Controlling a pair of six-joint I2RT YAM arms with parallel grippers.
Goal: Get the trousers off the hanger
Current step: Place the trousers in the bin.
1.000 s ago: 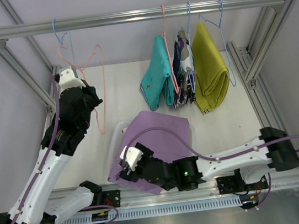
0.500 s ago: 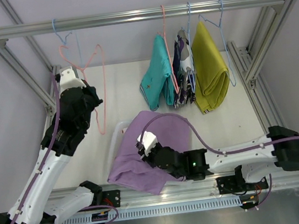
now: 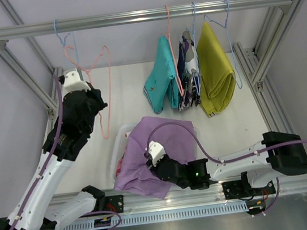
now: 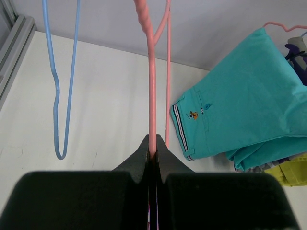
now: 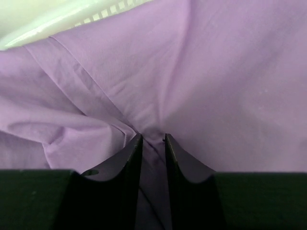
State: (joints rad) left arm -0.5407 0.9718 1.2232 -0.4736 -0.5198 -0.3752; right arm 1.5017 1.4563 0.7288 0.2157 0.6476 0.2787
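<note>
My left gripper (image 3: 95, 102) is shut on the wire of an empty pink hanger (image 3: 103, 82), which it holds up below the rail; the wire (image 4: 152, 96) runs up from between my left gripper's (image 4: 153, 143) jaws. My right gripper (image 3: 151, 156) is shut on a fold of the lilac trousers (image 3: 165, 139), low over the white basket (image 3: 117, 146); lilac cloth (image 5: 216, 72) fills the right wrist view and is pinched in the gripper (image 5: 153, 139). A pink-red garment (image 3: 130, 147) shows in the basket. Teal (image 3: 162, 76), camouflage (image 3: 188, 81) and mustard trousers (image 3: 215, 66) hang on hangers.
The metal rail (image 3: 128, 18) spans the back. An empty blue hanger (image 3: 59, 31) hangs at its left end, also in the left wrist view (image 4: 60, 120). Frame posts stand at both sides. The teal trousers (image 4: 240, 110) hang right of the pink hanger.
My right gripper moved down and slightly right and closed on the lilac trousers, bunching them and uncovering the pink-red garment in the basket. The pink hanger shifted slightly in my left gripper.
</note>
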